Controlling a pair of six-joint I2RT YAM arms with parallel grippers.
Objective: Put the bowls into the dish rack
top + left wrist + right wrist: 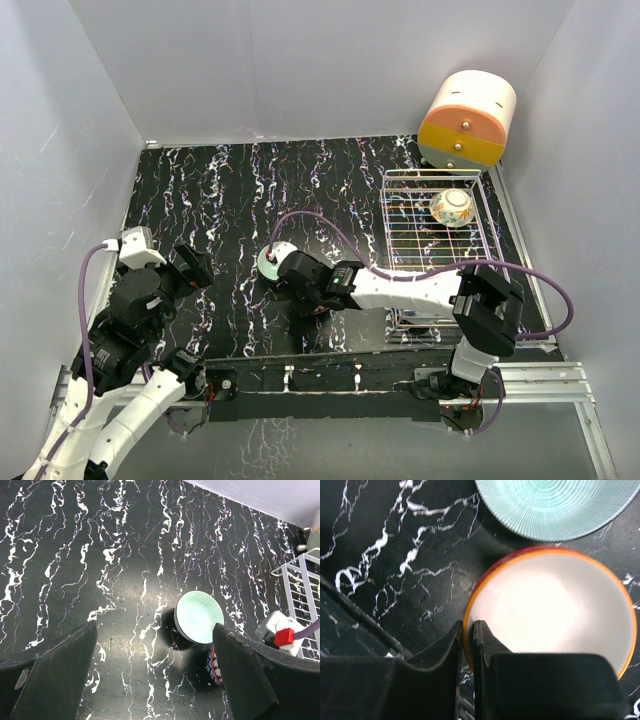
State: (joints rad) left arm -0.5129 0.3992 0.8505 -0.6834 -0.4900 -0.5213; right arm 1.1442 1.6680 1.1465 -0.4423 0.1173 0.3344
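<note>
My right gripper (468, 640) is shut on the near rim of the red-orange bowl (555, 610), white inside, one finger within and one outside. The mint green bowl (555, 505) lies just beyond it on the table, and shows in the top view (270, 262) and the left wrist view (199, 616). A sliver of the red-orange bowl's patterned outside (214, 666) peeks past my left finger. The cream bowl with orange flower (452, 207) sits in the silver wire dish rack (400, 215) at the right. My left gripper (155, 680) is open and empty, left of the bowls (195, 268).
A cream-and-orange drawer box (467, 120) stands behind the rack at the back right. White walls close in the table on the left, back and right. The right arm (420, 288) stretches across in front of the rack. The rack's corner (305, 587) shows in the left wrist view.
</note>
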